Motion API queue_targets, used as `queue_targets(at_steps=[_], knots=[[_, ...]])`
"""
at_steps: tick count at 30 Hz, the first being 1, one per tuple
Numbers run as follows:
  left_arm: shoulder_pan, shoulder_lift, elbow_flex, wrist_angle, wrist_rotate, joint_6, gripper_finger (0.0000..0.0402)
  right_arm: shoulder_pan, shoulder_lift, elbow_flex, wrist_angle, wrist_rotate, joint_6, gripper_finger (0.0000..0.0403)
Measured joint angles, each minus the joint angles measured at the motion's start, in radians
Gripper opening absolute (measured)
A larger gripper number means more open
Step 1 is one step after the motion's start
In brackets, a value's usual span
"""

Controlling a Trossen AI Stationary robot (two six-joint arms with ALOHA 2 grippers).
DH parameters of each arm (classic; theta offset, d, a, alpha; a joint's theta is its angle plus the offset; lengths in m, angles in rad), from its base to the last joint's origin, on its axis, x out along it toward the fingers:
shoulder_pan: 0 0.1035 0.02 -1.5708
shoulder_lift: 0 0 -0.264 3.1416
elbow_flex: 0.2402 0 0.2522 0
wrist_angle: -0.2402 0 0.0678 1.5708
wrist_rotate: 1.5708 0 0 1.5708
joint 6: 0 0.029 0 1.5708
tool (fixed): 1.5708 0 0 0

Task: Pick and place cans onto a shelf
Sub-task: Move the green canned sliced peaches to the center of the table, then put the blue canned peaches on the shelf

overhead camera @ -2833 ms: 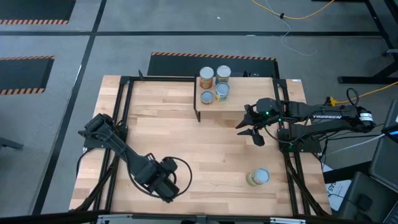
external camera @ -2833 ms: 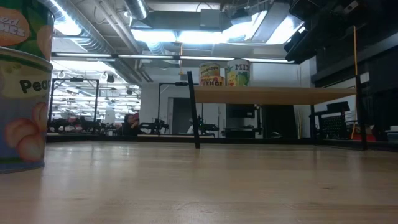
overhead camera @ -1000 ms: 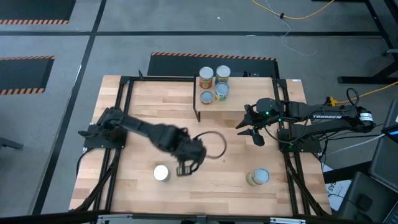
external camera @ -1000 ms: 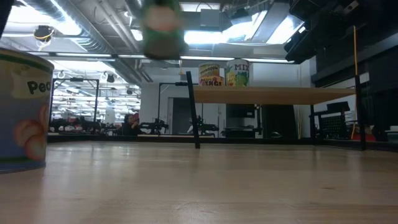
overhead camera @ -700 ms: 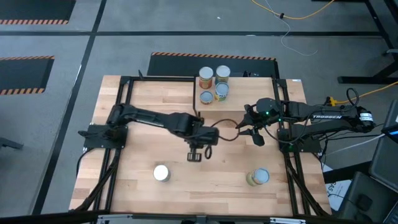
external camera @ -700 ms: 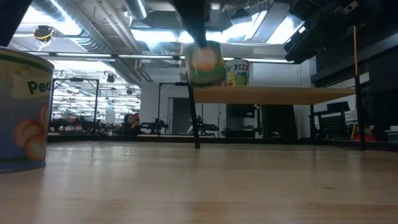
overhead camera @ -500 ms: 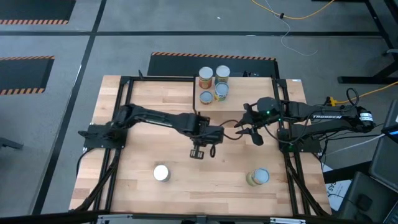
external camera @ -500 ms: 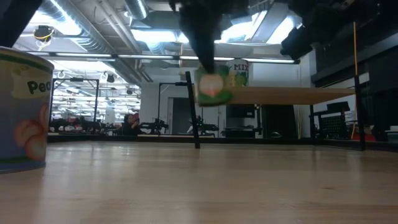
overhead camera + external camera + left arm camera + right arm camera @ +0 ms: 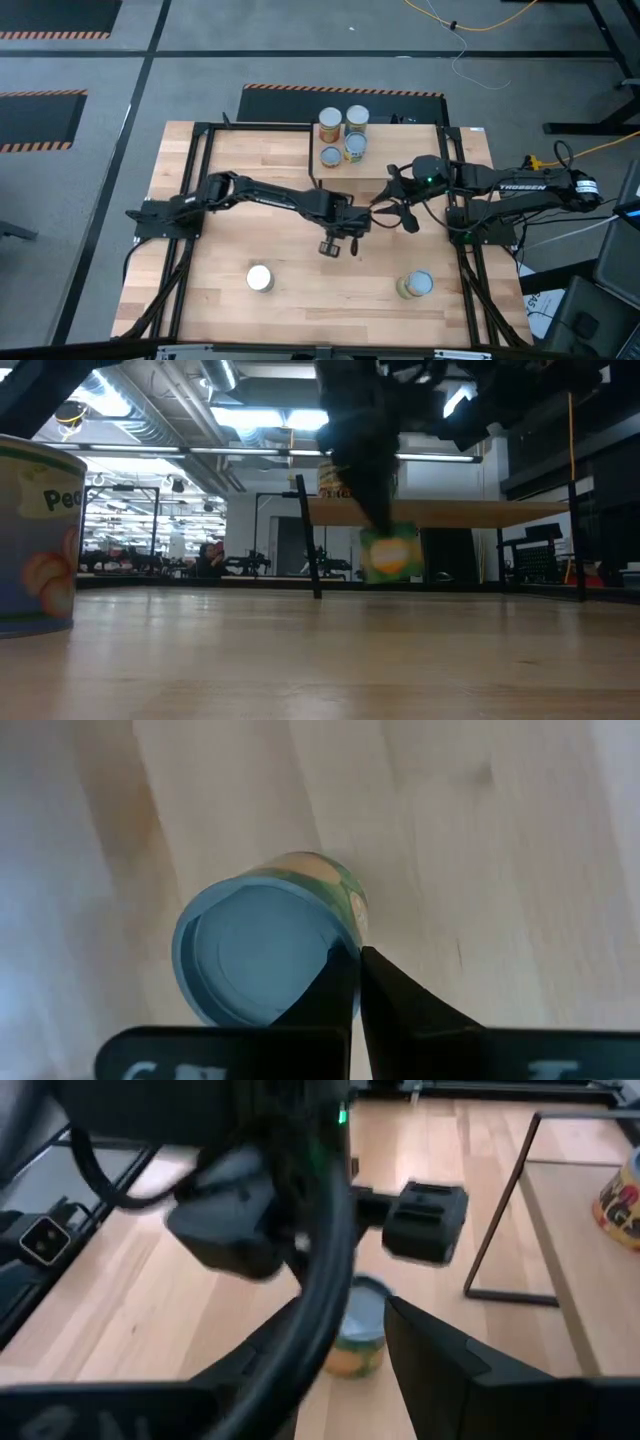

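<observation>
My left gripper [image 9: 335, 246] is over the middle of the table, shut on a green-labelled can [image 9: 390, 555] with a pale blue top [image 9: 255, 955]. The can is low over the wood, in front of the shelf [image 9: 400, 152]. Several cans [image 9: 345, 135] stand on the shelf's board. My right gripper [image 9: 397, 212] hangs open just right of the held can, by the shelf's near right corner, with nothing between its fingers. From the right wrist, the held can [image 9: 355, 1330] shows beyond those fingers. My left gripper pinches the can's top rim [image 9: 345, 942] between its two fingers, one over the recessed lid and one outside the wall. The fingers come steeply from above. The can hangs roughly upright below them, clear of the table.
One can [image 9: 259, 278] stands at the near left of the table and looms large in the low view [image 9: 35, 535]. Another can [image 9: 414, 285] stands upright at the near right. The shelf's black legs [image 9: 310, 540] stand on the far part of the table.
My left gripper has carried the can from the near left part of the table toward the right and far side, toward the shelf. It has sunk lower and rolled at the wrist. It stays shut on the can, which is still clear of the table.
</observation>
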Motion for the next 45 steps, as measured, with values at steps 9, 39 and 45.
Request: queue_targets(at_steps=[9, 39, 45], knots=[[0.0, 0.066, 0.003, 0.024, -0.008, 0.024, 0.0008, 0.0, 0.014, 0.0, -0.02, 0.0, 0.002, 0.0141], [-0.009, -0.065, 0.0, 0.021, -0.011, 0.05, 0.0077, 0.0, 0.021, 0.0, -0.028, 0.0, 0.004, 0.0141], [-0.009, -0.192, 0.001, -0.092, -0.004, -0.005, 0.0074, 0.0, 0.021, 0.0, -0.029, 0.0, 0.004, 0.0141]])
